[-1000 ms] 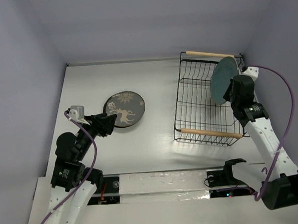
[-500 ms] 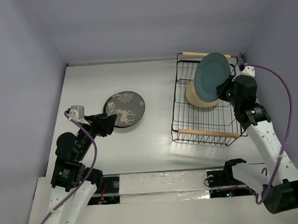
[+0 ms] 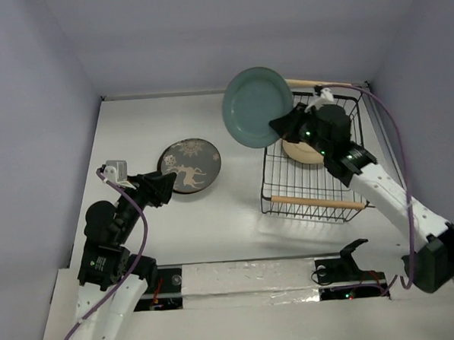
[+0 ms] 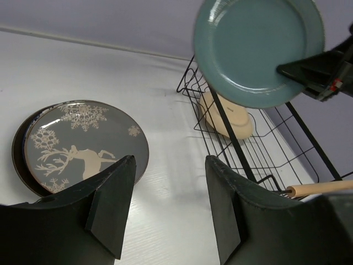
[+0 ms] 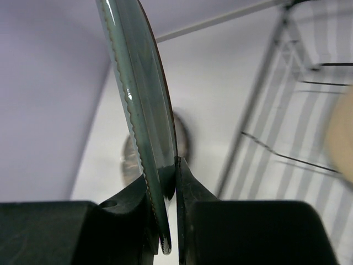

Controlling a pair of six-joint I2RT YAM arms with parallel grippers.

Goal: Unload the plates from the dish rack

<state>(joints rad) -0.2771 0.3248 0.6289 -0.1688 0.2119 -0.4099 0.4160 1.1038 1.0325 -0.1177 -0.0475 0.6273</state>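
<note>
While right hand (image 3: 280, 125) pinches teal plate (image 3: 254, 106) by its rim, left hand (image 3: 165, 186) sits spread. Deer plate (image 3: 190, 166) flat on worktop (image 3: 214, 224).

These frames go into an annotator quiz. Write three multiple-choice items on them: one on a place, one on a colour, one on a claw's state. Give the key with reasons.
1. Where is the tan plate relative to the dish rack?
A. inside it
B. outside, to its left
C. leaning on its outside

2. What colour is the plate pinched by the right claw?
A. white
B. teal
C. dark brown

3. The left claw is:
A. shut on a plate
B. out of view
C. open and empty

Key:
1 A: the top view and the left wrist view both show it lying within the wires.
2 B: the teal plate sits edge-on between the fingers in the right wrist view.
3 C: its fingers stand wide apart with only table between them.
</note>
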